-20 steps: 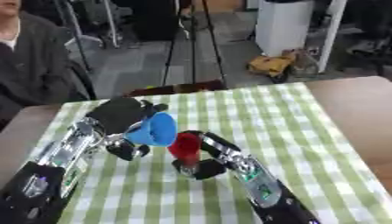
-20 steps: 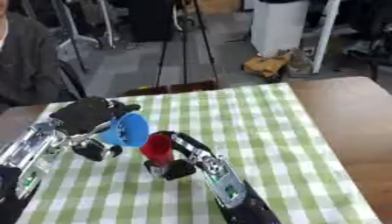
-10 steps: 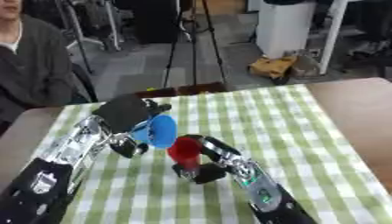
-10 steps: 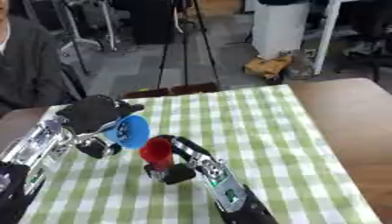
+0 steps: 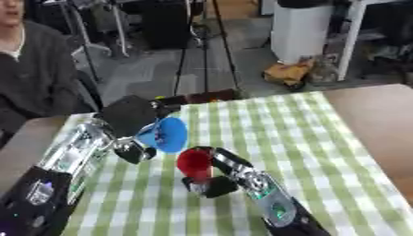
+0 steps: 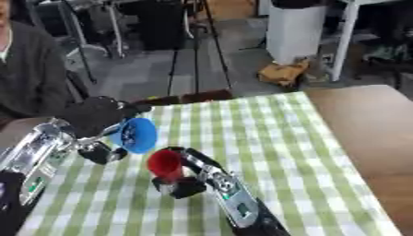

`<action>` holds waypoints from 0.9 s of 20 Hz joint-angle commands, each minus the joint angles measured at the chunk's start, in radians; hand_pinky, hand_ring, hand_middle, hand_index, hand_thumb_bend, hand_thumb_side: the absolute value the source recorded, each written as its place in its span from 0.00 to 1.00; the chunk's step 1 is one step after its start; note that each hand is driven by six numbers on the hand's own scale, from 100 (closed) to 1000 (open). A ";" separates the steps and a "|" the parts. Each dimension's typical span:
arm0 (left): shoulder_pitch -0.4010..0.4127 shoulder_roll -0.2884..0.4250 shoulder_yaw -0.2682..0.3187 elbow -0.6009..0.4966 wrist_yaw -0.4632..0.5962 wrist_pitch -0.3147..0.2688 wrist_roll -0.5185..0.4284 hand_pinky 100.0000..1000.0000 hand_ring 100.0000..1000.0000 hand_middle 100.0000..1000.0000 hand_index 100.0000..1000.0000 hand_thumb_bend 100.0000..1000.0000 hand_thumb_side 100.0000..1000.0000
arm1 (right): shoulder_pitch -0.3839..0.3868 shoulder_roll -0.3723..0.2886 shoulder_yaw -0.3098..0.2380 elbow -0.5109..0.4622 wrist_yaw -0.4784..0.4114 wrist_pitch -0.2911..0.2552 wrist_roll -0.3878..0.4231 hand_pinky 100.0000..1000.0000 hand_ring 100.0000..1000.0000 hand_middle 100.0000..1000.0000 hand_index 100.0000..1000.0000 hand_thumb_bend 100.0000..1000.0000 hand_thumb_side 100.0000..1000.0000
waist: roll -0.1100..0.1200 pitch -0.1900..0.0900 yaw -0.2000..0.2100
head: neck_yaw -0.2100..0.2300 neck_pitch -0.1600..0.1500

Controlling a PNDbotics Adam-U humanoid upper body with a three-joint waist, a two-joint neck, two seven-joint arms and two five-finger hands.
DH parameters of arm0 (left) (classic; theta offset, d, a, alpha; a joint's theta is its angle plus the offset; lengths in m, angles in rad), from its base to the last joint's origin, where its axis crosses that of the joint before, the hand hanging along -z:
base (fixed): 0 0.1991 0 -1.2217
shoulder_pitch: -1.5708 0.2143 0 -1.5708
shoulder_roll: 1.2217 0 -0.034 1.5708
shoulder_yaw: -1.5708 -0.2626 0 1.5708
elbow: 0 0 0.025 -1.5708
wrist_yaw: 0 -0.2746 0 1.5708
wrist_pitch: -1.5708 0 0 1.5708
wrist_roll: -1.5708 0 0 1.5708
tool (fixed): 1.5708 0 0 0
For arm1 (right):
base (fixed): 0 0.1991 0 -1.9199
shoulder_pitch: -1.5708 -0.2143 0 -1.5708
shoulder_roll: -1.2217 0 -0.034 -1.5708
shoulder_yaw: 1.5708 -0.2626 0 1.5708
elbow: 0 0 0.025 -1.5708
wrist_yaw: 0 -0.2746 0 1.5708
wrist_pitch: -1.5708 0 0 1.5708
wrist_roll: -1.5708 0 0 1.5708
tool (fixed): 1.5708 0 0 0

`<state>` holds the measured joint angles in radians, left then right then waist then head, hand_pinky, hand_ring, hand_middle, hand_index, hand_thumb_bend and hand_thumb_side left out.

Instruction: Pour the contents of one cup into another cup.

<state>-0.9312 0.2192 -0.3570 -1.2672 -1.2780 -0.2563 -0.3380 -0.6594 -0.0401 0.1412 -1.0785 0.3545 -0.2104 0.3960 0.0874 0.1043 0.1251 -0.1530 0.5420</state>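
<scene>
Left eye view: left hand (image 5: 129,120), fingers curled round blue cup (image 5: 164,134), tipped on its side above red cup (image 5: 194,162). Right eye view: right hand (image 6: 190,179), fingers wrapped round the red cup, low over the checked worktop (image 6: 266,138).

Blue cup (image 5: 165,134) in left hand (image 5: 129,116) now tipped further, mouth facing the red cup (image 5: 194,162). Right hand (image 5: 216,177) is holding the red cup still, below the blue one.
</scene>
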 commanded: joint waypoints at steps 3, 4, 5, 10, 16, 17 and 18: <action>-0.016 0.050 0.015 -0.058 0.059 0.010 -0.027 0.63 0.38 0.27 0.54 0.32 0.00 | -0.014 -0.009 -0.004 -0.006 0.012 -0.006 0.000 0.80 0.78 0.66 0.82 0.12 0.05 | 0.003 -0.023 0.005 | -0.020 -0.008; -0.016 0.056 0.014 -0.065 0.063 0.009 -0.033 0.63 0.38 0.27 0.54 0.32 0.00 | -0.013 -0.011 -0.004 -0.005 0.011 -0.006 0.001 0.80 0.78 0.66 0.81 0.12 0.05 | 0.004 -0.024 0.006 | -0.025 -0.009; -0.017 0.060 0.013 -0.072 0.066 0.007 -0.040 0.63 0.38 0.27 0.54 0.32 0.00 | -0.013 -0.013 -0.003 -0.005 0.011 -0.007 0.001 0.80 0.78 0.66 0.81 0.12 0.05 | 0.005 -0.025 0.006 | -0.029 -0.009; -0.018 0.075 0.014 -0.099 0.065 0.000 -0.064 0.64 0.37 0.25 0.55 0.34 0.00 | -0.011 -0.015 -0.003 0.000 0.013 -0.007 0.000 0.80 0.79 0.66 0.81 0.10 0.05 | 0.010 -0.029 0.007 | -0.036 -0.012; -0.016 0.082 0.015 -0.118 0.066 -0.003 -0.076 0.64 0.37 0.25 0.54 0.34 0.00 | -0.011 -0.015 -0.005 0.006 0.020 -0.008 -0.003 0.80 0.79 0.66 0.81 0.09 0.06 | 0.014 -0.031 0.009 | -0.039 -0.015; -0.017 0.082 0.015 -0.119 0.066 -0.003 -0.077 0.64 0.37 0.25 0.54 0.34 0.00 | -0.011 -0.015 -0.006 0.008 0.021 -0.008 -0.004 0.80 0.79 0.66 0.81 0.09 0.06 | 0.015 -0.031 0.009 | -0.039 -0.015; -0.017 0.083 0.015 -0.120 0.065 -0.003 -0.078 0.64 0.37 0.24 0.54 0.34 0.00 | -0.011 -0.015 -0.006 0.009 0.023 -0.008 -0.005 0.80 0.79 0.66 0.81 0.09 0.06 | 0.015 -0.031 0.010 | -0.039 -0.016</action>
<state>-0.9305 0.2738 -0.3540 -1.3656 -1.2157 -0.2598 -0.4124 -0.6518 -0.0487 0.1406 -1.0605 0.3707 -0.2151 0.3929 0.1036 0.0919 0.1317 -0.1886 0.5380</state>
